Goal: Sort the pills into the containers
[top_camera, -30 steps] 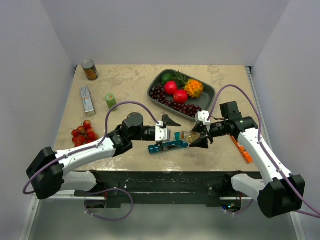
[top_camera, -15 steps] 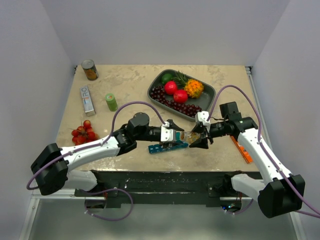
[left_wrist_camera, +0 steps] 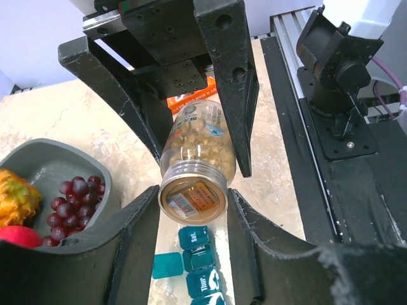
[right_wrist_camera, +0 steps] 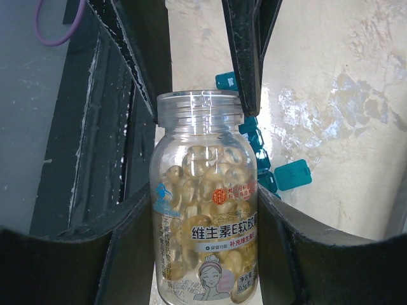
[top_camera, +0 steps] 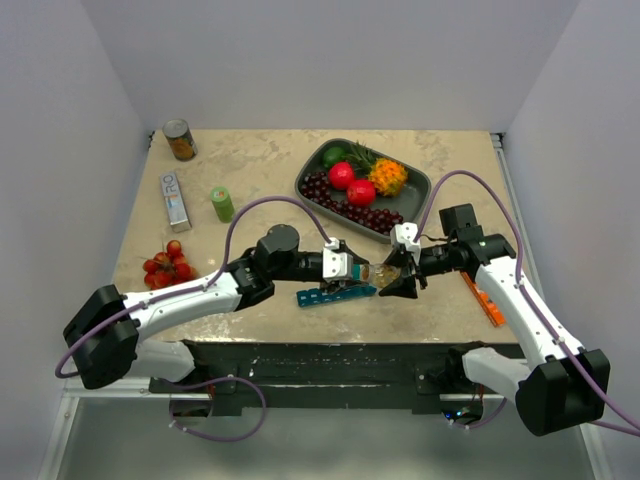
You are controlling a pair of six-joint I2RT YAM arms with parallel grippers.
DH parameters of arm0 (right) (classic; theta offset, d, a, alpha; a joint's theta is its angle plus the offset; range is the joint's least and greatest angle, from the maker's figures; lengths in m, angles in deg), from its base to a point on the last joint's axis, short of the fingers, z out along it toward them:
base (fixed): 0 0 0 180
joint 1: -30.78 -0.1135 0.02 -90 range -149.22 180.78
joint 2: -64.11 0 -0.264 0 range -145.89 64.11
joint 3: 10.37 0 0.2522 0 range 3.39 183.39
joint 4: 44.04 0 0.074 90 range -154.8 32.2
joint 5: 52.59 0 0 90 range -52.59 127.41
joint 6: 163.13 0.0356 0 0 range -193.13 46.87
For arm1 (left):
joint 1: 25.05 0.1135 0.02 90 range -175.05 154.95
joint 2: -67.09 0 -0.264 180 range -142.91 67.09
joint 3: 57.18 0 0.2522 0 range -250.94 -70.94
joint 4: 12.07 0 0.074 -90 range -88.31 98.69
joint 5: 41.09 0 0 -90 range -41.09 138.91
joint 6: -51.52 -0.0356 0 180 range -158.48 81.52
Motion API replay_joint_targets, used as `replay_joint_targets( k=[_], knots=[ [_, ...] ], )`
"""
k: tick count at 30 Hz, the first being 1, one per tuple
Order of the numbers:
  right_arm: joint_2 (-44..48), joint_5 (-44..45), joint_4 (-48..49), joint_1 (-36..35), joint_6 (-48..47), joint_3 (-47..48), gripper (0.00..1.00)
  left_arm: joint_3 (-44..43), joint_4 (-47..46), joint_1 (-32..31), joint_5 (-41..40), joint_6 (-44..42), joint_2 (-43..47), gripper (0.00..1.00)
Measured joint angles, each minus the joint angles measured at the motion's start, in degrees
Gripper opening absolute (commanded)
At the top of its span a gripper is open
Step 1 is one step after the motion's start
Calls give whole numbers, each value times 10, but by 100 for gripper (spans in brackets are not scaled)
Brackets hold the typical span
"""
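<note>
Pills, pale yellow and rounded, fill most of a small clear bottle that lies on its side in the air, well above the near middle of the bench. The right fingers are clenched on the labelled body of the bottle. The left fingers are clamped on either side of its threaded neck, so both arms grasp the same bottle from opposite ends. From the left wrist the neck end shows as a round disc with orange print. It may be a seal or a clear cap, but the view does not settle which.

Directly under the bottle lies the teal pill organiser, a narrow strip of small square compartments flat on the bench. One lid stands flipped open beside the row and the other visible lids are shut. What lies inside the open compartment cannot be made out.

Further back, a grey tray holds dark grapes, two red fruits, a spiky orange fruit and something green. A flat orange box lies by the right arm. On the left side stand a green bottle, a tin can and a long pale box, with a cluster of red tomatoes near the edge.
</note>
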State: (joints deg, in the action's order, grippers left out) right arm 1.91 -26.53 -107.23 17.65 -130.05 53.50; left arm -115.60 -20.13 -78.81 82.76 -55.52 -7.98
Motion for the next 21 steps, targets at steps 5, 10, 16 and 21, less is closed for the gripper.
replay_joint_targets(
  k=[5, 10, 16, 21],
  knots=[
    [0, 0, -4, 0, 2, 0, 8, -3, 1, 0, -5, 50, -2, 0],
    [1, 15, 9, 0, 19, -1, 8, -44, 53, 16, -26, 210, -22, 0],
    [4, 32, 45, 3, 48, -4, 8, -94, 108, 59, -3, 551, -66, 0],
    [7, 33, 52, 4, 64, -7, 8, -125, 177, 64, -22, 749, -78, 12]
  ],
)
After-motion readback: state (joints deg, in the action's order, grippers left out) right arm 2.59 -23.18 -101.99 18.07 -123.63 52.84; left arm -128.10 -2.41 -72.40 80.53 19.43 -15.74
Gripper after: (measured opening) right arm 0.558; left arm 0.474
